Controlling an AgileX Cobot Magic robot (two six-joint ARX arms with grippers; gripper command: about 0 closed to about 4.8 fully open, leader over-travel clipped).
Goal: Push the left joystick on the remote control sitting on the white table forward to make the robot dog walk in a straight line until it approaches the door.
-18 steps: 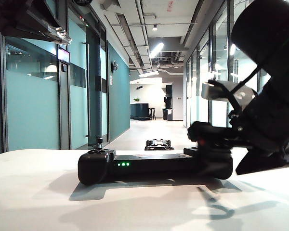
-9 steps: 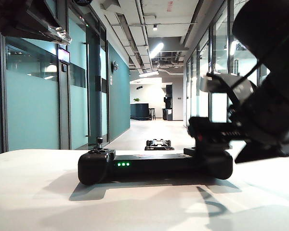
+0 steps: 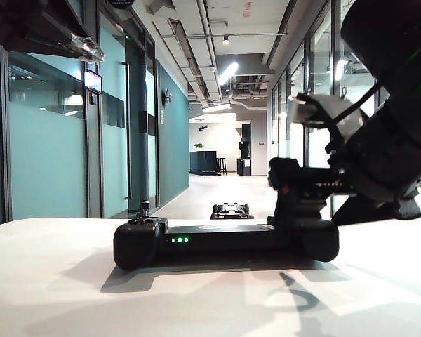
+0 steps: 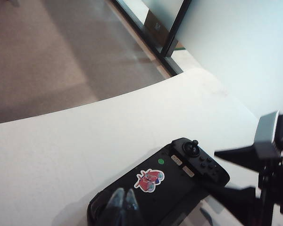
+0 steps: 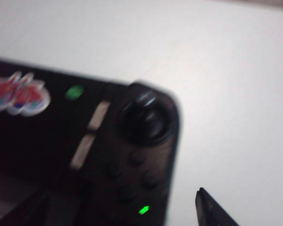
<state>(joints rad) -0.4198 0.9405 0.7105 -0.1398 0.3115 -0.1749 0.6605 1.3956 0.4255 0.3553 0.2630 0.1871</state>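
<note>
the remote control (image 3: 224, 242) lies on the white table (image 3: 49, 281); its left joystick (image 3: 145, 206) stands upright, untouched. the robot dog (image 3: 231, 210) sits far down the corridor, its walk undone. the right gripper (image 3: 302, 203) spreads wide over the remote's right end; the left gripper (image 4: 124, 207) hovers over its left, jaws unclear
</note>
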